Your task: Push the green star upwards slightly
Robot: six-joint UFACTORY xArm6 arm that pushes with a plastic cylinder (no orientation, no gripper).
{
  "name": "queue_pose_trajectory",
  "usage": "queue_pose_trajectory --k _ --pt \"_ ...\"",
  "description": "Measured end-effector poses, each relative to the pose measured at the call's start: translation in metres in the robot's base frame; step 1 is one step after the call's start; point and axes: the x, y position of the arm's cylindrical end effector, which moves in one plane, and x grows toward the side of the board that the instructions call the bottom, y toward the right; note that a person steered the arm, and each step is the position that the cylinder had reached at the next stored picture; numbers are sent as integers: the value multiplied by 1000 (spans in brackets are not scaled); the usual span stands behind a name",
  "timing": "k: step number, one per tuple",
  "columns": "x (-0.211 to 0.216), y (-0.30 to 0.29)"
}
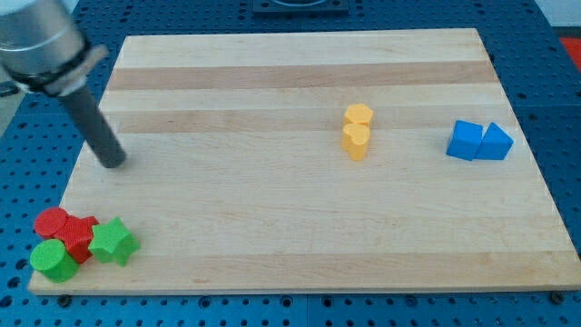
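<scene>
Green star [113,242] sits near the board's bottom-left corner, touching a red block [80,238]. No claw here, only my tip [113,163], apart above it. Still the approach: next I judge it must circle below the star.

No readable text, labels, brands or numbers anywhere in the camera view. Nothing legible on the wooden board [300,227], the blocks, or the arm housing above my tip [113,163]. Surrounding blue perforated base [563,109] carries no markings either.
</scene>
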Motion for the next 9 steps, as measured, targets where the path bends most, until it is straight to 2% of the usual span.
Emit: queue_pose_trajectory --k 1,2,3,4,7,9 --pt "64 51" --pt "97 95" --pt "131 109" --pt "156 85" --pt "155 27" --pt "128 35"
